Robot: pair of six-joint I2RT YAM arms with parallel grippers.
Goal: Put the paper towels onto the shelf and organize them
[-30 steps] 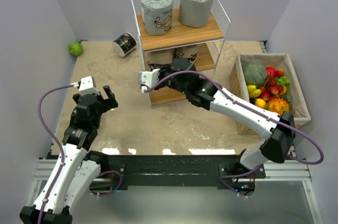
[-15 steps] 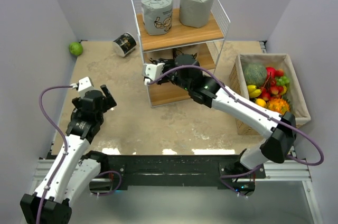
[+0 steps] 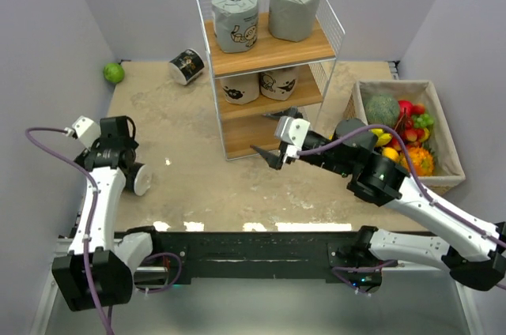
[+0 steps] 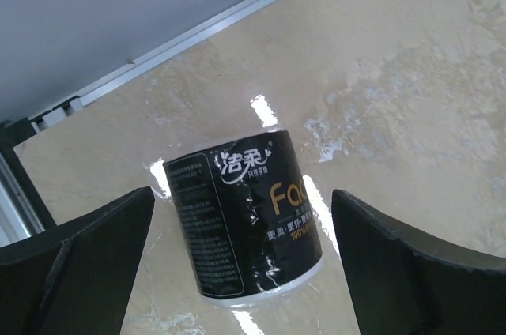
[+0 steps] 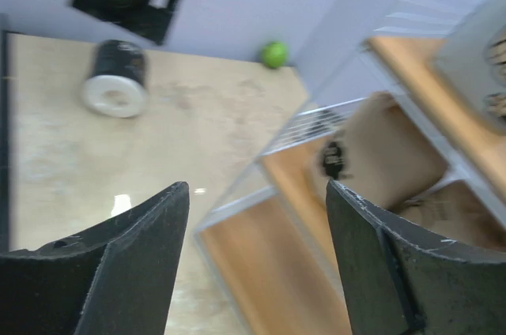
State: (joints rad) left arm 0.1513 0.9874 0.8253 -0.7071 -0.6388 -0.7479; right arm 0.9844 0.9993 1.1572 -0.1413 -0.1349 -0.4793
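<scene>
On the shelf (image 3: 269, 50) two grey paper towels (image 3: 235, 15) stand on the top board and two beige printed ones (image 3: 239, 88) on the middle board. One black roll (image 3: 187, 65) lies on the table behind the shelf's left side. Another black roll (image 4: 241, 216) lies on its side at the table's left edge, and my left gripper (image 4: 243, 193) is open above it, a finger on either side, not touching. My right gripper (image 3: 273, 133) is open and empty in front of the shelf's lower boards (image 5: 277, 272), with a beige roll (image 5: 387, 145) up to its right.
A small green fruit (image 3: 113, 73) sits in the far left corner. A woven basket (image 3: 447, 137) of fruit stands to the right of the shelf, close to my right arm. The left wall runs close beside my left arm.
My right gripper has pulled back out of the shelf's middle tier and opened, leaving the beige roll there. My left arm swung left and now hangs over the black roll.
</scene>
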